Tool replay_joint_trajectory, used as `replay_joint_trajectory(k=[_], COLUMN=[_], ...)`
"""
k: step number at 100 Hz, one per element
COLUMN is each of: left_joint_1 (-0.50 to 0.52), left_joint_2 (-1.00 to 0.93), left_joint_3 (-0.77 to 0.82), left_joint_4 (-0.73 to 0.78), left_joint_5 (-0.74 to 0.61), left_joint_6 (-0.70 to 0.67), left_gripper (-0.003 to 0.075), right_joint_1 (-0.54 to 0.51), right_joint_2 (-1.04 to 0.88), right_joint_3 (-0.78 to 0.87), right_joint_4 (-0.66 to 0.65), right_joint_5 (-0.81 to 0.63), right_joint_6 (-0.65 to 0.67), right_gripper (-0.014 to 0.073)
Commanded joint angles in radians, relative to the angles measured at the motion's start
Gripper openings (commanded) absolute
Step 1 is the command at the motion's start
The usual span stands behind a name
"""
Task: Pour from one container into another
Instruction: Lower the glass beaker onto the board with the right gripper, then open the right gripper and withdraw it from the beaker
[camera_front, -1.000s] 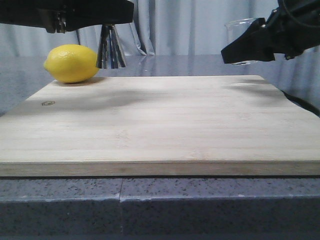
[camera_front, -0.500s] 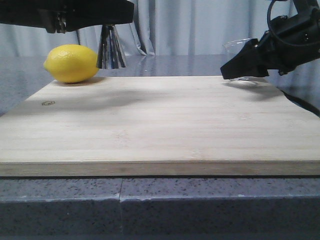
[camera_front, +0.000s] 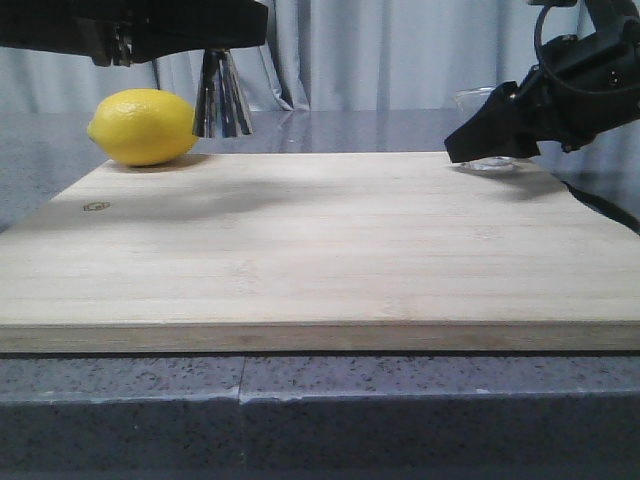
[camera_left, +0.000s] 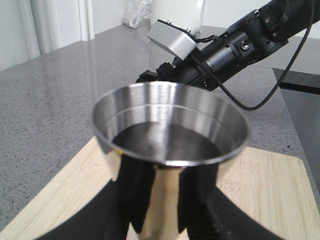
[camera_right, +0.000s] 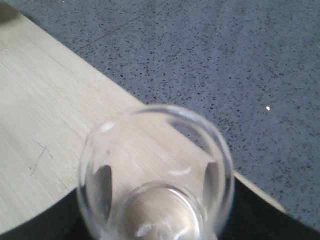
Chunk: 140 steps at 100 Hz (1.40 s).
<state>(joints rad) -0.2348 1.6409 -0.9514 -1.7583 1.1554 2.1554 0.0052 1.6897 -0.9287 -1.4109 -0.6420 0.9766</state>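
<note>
While the right gripper clamps the clear glass beaker between its black fingers, the beaker sits low at the board's 1 o'clock corner, base at or just above the wood; contact cannot be told. Right wrist view: beaker seen from above, upright, round rim, a dark finger pressed on each side, nothing visible inside. Under it the wooden cutting board edge, then grey speckled table.

Left gripper is closed on the steel jigger, black fingers around its lower body, open cup up, a dark reflective bottom inside. Front view: the jigger hangs under the left arm at about 11 o'clock of the board, lifted, lower cone flaring downward. Just beside it at 9 o'clock lies a yellow lemon on the board's far left corner. Jigger and beaker are well apart, at opposite far corners. Left wrist view shows the right arm across the board. Grey curtain behind.
</note>
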Motion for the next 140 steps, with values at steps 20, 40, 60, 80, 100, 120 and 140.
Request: replay_joint_trajectory(k=[20,40,60,80,100,120,140], left_joint_1=[-0.009,-0.009,-0.009,-0.009,-0.009,-0.009,-0.009], left_joint_2=[-0.046,-0.046,-0.046,-0.046,-0.046,-0.046,-0.046], left_joint_3=[-0.031,-0.031,-0.031,-0.031,-0.031,-0.031,-0.031], left_joint_4=[-0.091,-0.091,-0.091,-0.091,-0.091,-0.091,-0.091], left_joint_5=[0.101,0.101,0.101,0.101,0.101,0.101,0.101], left_joint_6=[-0.006,-0.006,-0.006,-0.006,-0.006,-0.006,-0.006], left_gripper=[0.0206,0.0206,0.0206,0.0206,0.0206,0.0206,0.0206], right_joint_1=[-0.006,-0.006,-0.006,-0.006,-0.006,-0.006,0.0], right_joint_2=[-0.041,-0.077,-0.131,-0.205,-0.298,-0.406,-0.548], right_joint_3=[-0.031,-0.029,-0.029,-0.029,-0.029,-0.028,0.015], right_joint_4=[0.036,0.029,-0.046,-0.174,-0.309,-0.424,-0.467], right_joint_5=[-0.024,-0.024,-0.003,-0.026,-0.051,-0.042,0.038], right_joint_6=[-0.008,0.003,0.082,0.213,0.386,0.593,0.763], right_gripper=[0.0499,0.0503,0.0503,0.0503,0.0503,0.0503,0.05])
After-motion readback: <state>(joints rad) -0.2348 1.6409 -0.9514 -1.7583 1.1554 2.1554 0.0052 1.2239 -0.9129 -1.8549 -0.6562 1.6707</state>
